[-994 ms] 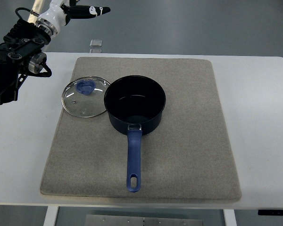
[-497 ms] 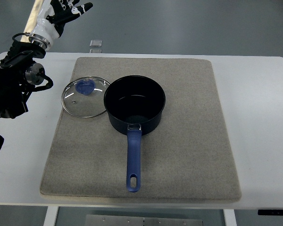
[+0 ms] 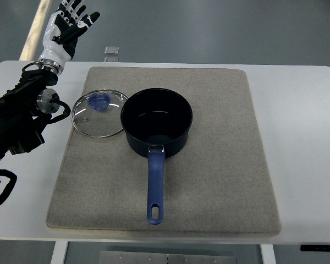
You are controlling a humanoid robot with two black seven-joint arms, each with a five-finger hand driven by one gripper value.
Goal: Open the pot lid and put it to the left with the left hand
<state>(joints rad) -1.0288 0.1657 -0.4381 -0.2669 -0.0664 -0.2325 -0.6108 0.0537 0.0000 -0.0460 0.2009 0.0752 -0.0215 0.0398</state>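
The lid [image 3: 99, 113] lies left of the open pot [image 3: 157, 122] (task seemingly done), left hand [image 3: 66, 30] spread wide, empty.

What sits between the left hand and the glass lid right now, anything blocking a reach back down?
Nothing visible. The left hand is raised beyond the table's far-left corner, fingers spread, and the glass lid lies flat on the mat beside the pot.
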